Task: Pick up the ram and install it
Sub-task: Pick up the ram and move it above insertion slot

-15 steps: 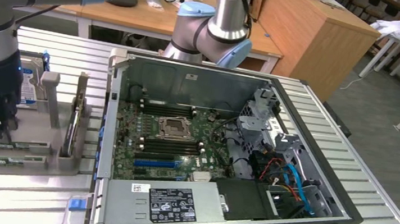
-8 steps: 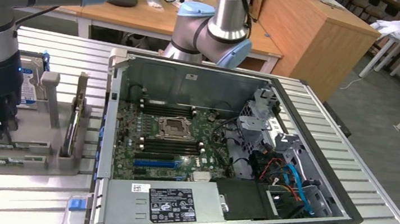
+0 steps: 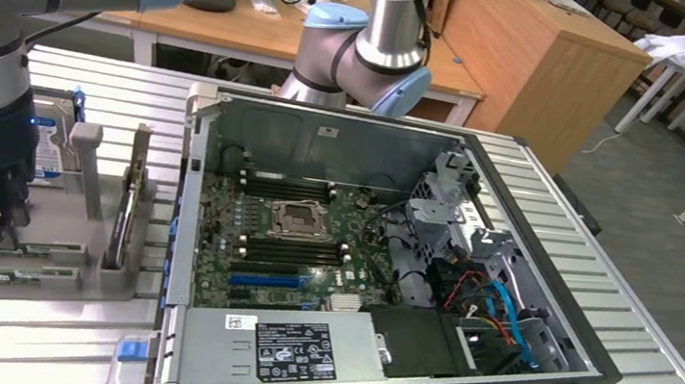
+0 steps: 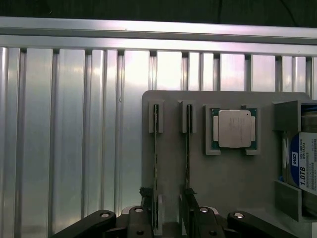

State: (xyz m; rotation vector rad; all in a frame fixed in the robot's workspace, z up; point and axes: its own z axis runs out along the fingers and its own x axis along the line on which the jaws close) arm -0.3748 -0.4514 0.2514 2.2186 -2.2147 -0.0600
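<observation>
ram (image 4: 156, 148): standing on edge in gray fixture (image 4: 233, 178) slot, second stick (image 4: 188, 148) beside it (two total), likely keeping flat faces free for pinching.
gripper (image 4: 168, 204): hanging over sticks' end, jaws standing half open, gripping nothing.
other parts: one processor (image 4: 234, 129), one hard drive (image 4: 307, 163), sitting in own holders.
computer case (image 3: 323, 132): lying open, exposing board.

Hard drive label (image 4: 308, 166) – reads "1.0TB".
</observation>
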